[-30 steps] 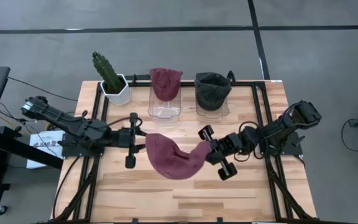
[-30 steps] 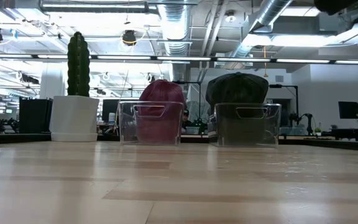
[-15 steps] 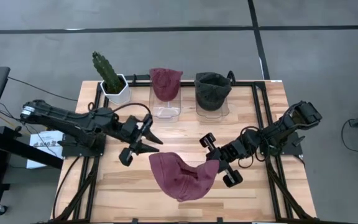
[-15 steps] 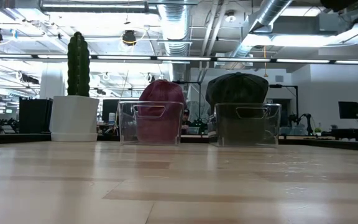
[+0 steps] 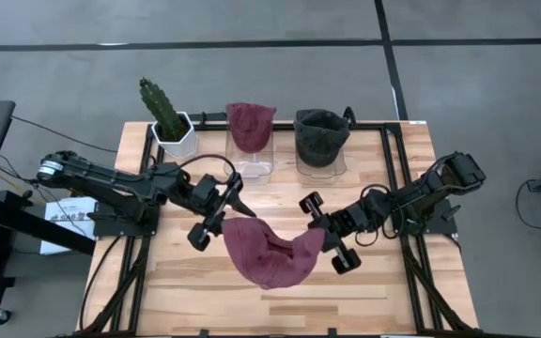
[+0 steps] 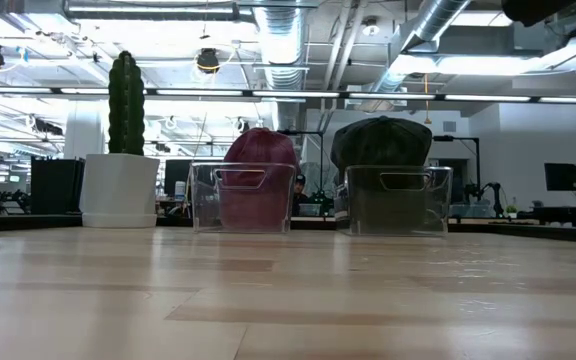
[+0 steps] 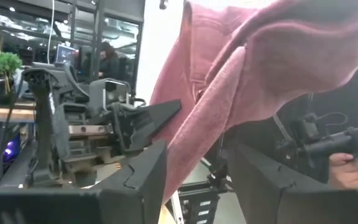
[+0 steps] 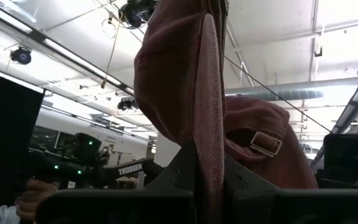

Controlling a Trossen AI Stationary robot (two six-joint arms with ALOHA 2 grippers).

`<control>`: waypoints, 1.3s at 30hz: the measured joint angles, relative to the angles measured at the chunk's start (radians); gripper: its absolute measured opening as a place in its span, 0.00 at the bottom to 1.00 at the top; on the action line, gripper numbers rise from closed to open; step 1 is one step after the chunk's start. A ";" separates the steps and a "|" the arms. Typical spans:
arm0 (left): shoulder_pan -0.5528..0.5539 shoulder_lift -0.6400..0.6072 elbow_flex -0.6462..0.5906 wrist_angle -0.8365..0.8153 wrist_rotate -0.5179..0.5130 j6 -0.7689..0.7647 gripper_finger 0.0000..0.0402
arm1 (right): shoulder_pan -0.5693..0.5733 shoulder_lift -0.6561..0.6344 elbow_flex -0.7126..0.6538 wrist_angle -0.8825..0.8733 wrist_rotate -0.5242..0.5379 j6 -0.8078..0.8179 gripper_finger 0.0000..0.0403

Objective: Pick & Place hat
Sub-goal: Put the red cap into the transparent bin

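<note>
High view: you see both arms meeting over the middle of the wooden table (image 5: pixel 186 291), a maroon hat (image 5: pixel 269 252) strung between them.
Right gripper (image 5: pixel 325 235): clamped tight on the hat's edge; your right wrist view shows the fabric pinched between the dark fingers (image 8: pixel 182 171).
Left gripper (image 5: pixel 222 208): at the hat's other edge, fingers spread with fabric hanging between them in your left wrist view, so not squeezing it.
Hat: lifted off the tabletop; you won't find it in the low view.
Back row: cactus pot (image 5: pixel 170 124), a clear bin with a maroon hat (image 5: pixel 250 141), and a clear bin with a dark hat (image 5: pixel 320 138).
</note>
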 joint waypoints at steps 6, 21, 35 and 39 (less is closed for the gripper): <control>-0.001 0.000 0.000 0.005 0.030 0.000 0.40 | -0.017 0.000 0.000 0.011 -0.007 0.003 0.01; 0.006 -0.002 0.000 0.034 0.036 0.001 0.40 | -0.043 0.000 0.027 0.021 0.001 -0.004 0.01; 0.006 0.001 0.001 0.034 0.039 0.024 0.40 | -0.014 0.001 0.098 -0.053 0.021 -0.034 0.01; 0.006 0.001 0.001 0.034 0.041 0.030 0.40 | -0.019 0.001 0.134 -0.109 0.020 -0.061 0.01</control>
